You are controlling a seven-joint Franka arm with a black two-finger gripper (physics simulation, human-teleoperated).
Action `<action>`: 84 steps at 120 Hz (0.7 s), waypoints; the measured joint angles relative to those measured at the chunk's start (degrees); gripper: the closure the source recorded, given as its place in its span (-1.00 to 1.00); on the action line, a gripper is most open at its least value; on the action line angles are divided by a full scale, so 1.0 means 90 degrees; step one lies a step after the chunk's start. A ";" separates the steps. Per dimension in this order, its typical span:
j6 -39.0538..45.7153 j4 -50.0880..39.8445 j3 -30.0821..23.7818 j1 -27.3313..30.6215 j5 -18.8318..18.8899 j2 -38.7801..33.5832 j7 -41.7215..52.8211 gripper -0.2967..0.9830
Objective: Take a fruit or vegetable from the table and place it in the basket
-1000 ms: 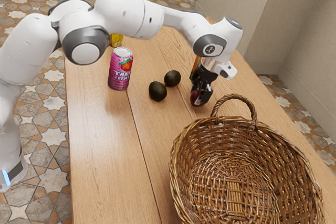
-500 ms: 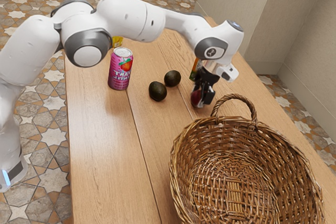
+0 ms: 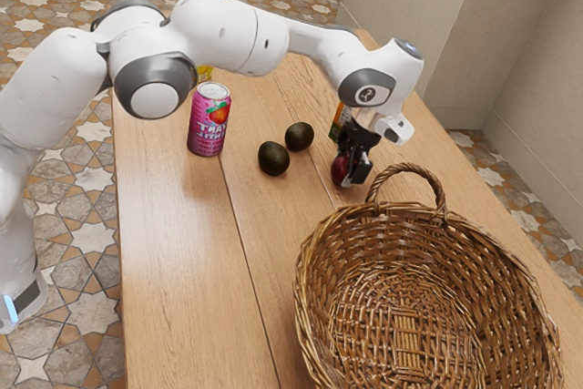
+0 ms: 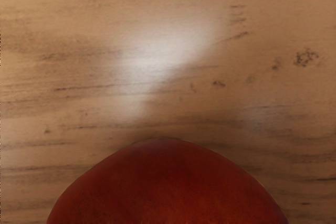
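Basket, wicker (image 3: 314, 307), one: placed nearest, upright, its arched handle (image 3: 407, 168) raised on the side toward the hand (image 3: 352, 168). The worktop's (image 3: 196, 280) far-right long edge, as seen in the exterior view, is passed close by the basket; on the other side a broad strip of wood is left to the exterior view's left edge.

Fruit, dark red (image 3: 340, 170), one: found at the hand, outside the basket, just beyond the handle; also seen in the wrist view against wood. Whether the hand is spread or closed on it cannot be told. Since a second ago the hand has been shifted slightly toward the exterior view's right.

Avocados, dark, two: nearer one (image 3: 273, 158) and farther one (image 3: 299, 137), set just beside each other.

Drink can, pink (image 3: 209, 120), one: upright, printed with a strawberry and large white letters, seemingly reversed, not surely legible.

Carton, orange and green (image 3: 337, 123), one: partly hidden behind the hand, more of it exposed than a second ago.

Yellow item (image 3: 205, 72), one: partly hidden, beyond the can.
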 joint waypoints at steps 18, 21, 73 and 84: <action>-0.0015 0.0011 0.0005 -0.0008 0.0020 -0.0002 0.0001 -0.16; -0.0021 0.0016 0.0008 -0.0009 0.0024 -0.0005 0.0001 -0.15; -0.1207 0.1348 -0.0015 -0.0068 0.0291 -0.0501 0.0011 -0.08; -0.1473 0.1568 -0.0016 -0.0093 0.0380 -0.0693 0.0014 -0.09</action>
